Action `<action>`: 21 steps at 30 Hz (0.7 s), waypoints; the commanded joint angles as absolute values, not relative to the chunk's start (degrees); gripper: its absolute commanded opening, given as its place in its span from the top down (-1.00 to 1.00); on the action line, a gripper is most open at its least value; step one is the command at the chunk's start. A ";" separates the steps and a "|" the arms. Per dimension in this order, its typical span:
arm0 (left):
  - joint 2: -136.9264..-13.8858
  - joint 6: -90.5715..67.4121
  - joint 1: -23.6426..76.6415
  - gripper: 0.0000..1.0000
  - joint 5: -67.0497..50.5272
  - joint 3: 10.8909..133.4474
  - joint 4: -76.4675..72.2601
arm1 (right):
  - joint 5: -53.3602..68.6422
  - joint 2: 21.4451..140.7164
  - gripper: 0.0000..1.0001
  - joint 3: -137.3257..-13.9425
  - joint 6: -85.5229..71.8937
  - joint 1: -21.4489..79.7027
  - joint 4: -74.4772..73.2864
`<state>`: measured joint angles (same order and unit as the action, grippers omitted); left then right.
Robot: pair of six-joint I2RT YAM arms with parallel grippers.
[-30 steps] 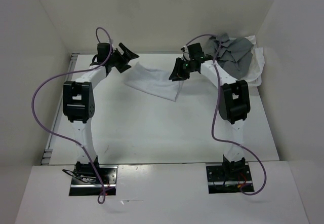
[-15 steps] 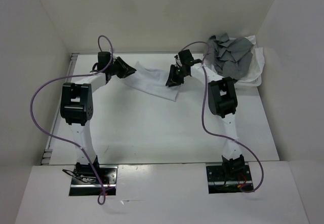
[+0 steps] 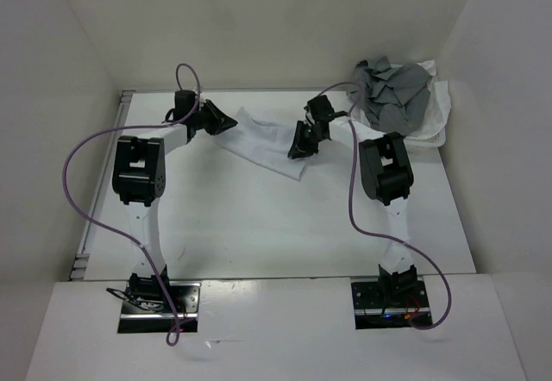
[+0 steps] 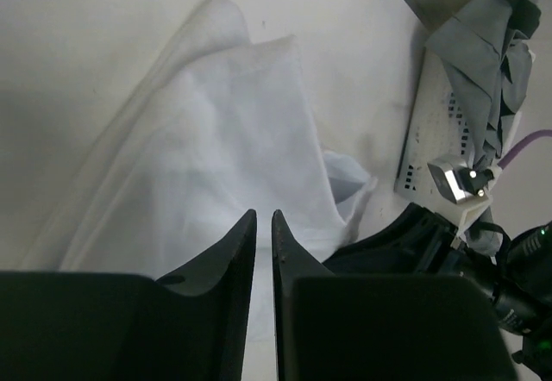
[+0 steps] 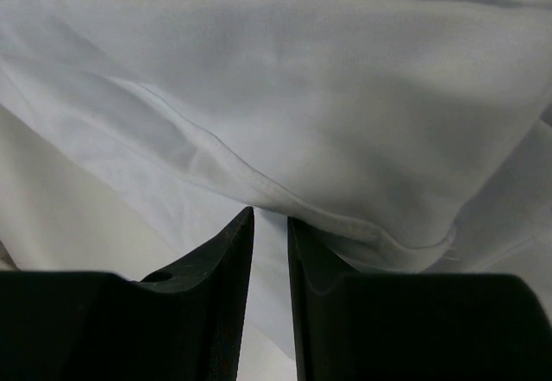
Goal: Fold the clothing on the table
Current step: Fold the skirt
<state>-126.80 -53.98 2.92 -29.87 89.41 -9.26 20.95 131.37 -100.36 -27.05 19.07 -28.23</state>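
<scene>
- We see the clothing [image 3: 263,138] lying rumpled at the far middle of the table [image 3: 259,226]. It forms a slanting white band from far left to near right, close to the back wall [image 3: 276,28].
- The left gripper [image 3: 222,123] sits at the band's left end. Its fingers are drawn almost together with only a thin slit between them, closed on nothing above the white fabric. In the left wrist view the cloth spreads away from the tips in soft ridges.
- The right gripper [image 3: 299,150] points down at the near-right end. Its fingers are also nearly together, and the stitched hem runs across the cloth just beyond the narrow gap.
- A small corner of the cloth pokes out on the near side of the right gripper.
- A grey garment [image 3: 392,96] is heaped on a white basket [image 3: 442,109] in the far right corner. It is just beside the right wrist and apart from the clothing.
- A broad bare stretch of table runs from the cloth's near edge to the arm bases, between the two arms.
- A thin rail [image 3: 86,243] lines the left edge, just outside the left arm.
</scene>
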 commanded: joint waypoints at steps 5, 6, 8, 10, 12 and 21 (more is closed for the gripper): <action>-122.26 -54.58 3.25 0.63 -27.95 81.75 -14.94 | 17.40 121.22 0.47 -76.49 -27.68 18.90 -31.38; -121.73 -55.28 3.25 0.63 -27.95 80.87 -14.94 | 18.36 119.55 0.47 -74.38 -28.38 18.90 -31.38; -119.63 -55.28 3.25 0.63 -28.48 78.41 -14.94 | 18.37 114.19 0.49 -68.92 -28.91 19.77 -31.38; -117.00 -55.28 3.25 0.63 -28.48 76.56 -14.42 | 18.37 109.97 0.51 -65.24 -29.61 21.61 -32.69; -115.06 -53.80 3.25 0.63 -27.87 75.24 -12.06 | 17.23 102.86 0.51 -64.51 -30.58 23.02 -33.39; -108.28 -53.88 8.08 0.63 -30.06 74.53 -11.51 | 18.19 105.98 0.49 -80.50 -32.60 27.51 -32.18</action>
<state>-110.15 -54.24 5.72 -28.18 73.84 -10.48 18.68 102.83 -76.09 -31.57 26.92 -33.87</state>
